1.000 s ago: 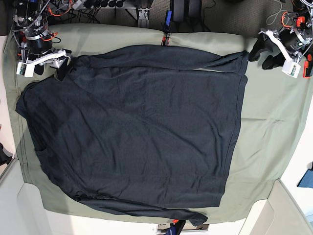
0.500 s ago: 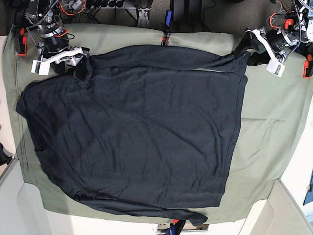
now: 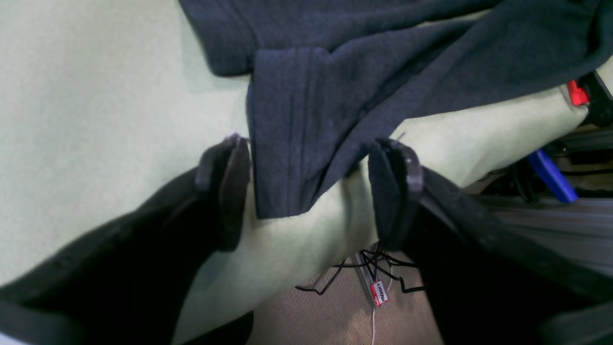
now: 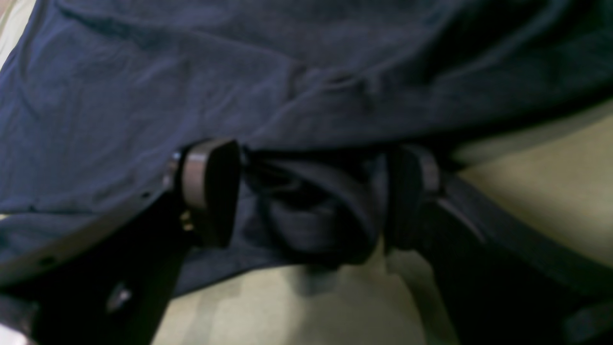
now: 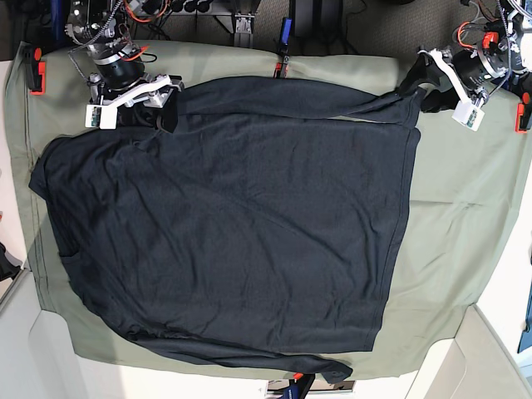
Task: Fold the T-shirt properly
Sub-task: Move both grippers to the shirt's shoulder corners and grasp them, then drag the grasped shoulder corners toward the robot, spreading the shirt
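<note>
The dark navy T-shirt (image 5: 233,216) lies spread flat on the sage-green cloth, one long sleeve running along the far edge. My left gripper (image 5: 421,90) is at the top right. In the left wrist view it (image 3: 311,191) is open, and the hemmed sleeve cuff (image 3: 287,158) lies between its fingers (image 3: 230,191). My right gripper (image 5: 154,112) is at the top left, over the shirt's shoulder end. Seen from the right wrist, this gripper (image 4: 309,196) is open too, its pads (image 4: 213,191) astride a bunched fold of shirt (image 4: 311,215).
The green cloth (image 5: 457,216) covers the table and drapes over the far edge, where red clamps (image 5: 280,66) (image 5: 35,71) pin it. A blue clamp handle (image 3: 550,175) and loose cables (image 3: 364,273) sit just past that edge. White table borders (image 5: 465,366) show at the near corners.
My right gripper has travelled right along the far edge onto the shirt's shoulder. My left gripper moved in to the sleeve cuff and has held there. Both stay open.
</note>
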### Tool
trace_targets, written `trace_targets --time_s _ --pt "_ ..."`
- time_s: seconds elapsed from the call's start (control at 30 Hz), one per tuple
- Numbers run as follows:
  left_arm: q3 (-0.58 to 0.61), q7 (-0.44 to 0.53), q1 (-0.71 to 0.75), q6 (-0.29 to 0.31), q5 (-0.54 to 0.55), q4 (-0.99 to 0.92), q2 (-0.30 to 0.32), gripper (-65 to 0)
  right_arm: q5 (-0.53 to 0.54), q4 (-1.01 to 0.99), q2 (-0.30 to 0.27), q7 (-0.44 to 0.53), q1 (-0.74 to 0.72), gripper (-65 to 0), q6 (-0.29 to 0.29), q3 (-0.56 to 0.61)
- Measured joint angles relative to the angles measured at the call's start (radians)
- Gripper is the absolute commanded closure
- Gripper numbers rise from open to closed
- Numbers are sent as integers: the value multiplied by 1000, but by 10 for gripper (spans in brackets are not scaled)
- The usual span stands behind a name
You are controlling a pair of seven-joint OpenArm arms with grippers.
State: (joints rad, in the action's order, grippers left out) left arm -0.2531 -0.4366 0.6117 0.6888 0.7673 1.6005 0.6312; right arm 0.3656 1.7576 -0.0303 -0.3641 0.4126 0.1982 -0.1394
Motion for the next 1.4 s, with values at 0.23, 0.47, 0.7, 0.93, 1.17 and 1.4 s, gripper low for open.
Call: trace_targets --time_s 0.23,0.47,0.7,0.93,1.17,1.4 --pt "0 13 0 0 -27 0 -2 0 -35 0 0 -4 0 0 11 1" --pt "-31 14 3 0 -50 3 -2 0 -86 15 0 -60 1 0 61 -19" --pt "-159 7 74 0 -5 131 -2 0 -21 109 0 -84 60 0 68 -96" --pt "-193 -42 72 0 76 148 -2 0 0 127 0 -76 37 0 68 -108" --pt "-186 -28 -34 8 8 122 12 0 6 118 0 -78 -52 0 72 -109" --pt "-51 -7 -248 15 -31 -67 51 0 -23 -7 5 -80 -200 0 75 -109"
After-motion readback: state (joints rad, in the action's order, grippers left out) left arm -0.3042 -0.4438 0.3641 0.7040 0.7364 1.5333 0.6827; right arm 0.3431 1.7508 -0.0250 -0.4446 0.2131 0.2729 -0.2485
